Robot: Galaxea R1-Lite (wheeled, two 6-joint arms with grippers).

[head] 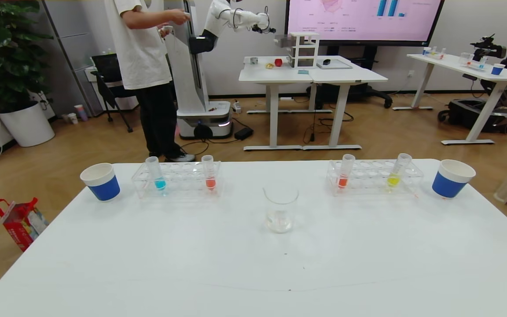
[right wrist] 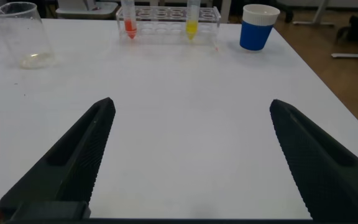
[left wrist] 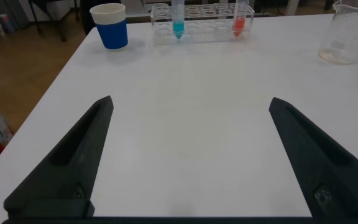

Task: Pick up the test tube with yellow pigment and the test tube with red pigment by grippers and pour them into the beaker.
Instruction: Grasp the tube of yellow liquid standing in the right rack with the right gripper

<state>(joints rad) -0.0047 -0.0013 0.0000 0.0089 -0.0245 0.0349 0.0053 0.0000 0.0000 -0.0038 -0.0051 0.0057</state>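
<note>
Right wrist view: right pincer (right wrist: 190, 155) spread wide, empty; yellow tube (right wrist: 192, 22) upright in rack at 12 o'clock, well apart. Left pincer (left wrist: 188, 155) likewise spread, empty.

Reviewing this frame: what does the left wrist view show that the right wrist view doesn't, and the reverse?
Only the left wrist view: the open left end effector, the rack with the cyan tube and a red tube, and a blue-and-white cup.

Only the right wrist view: the open right end effector, the other rack holding the test tube with yellow pigment and the test tube with red pigment, and the other cup.

Both: the beaker and the white table. No tube has been picked up.
</note>
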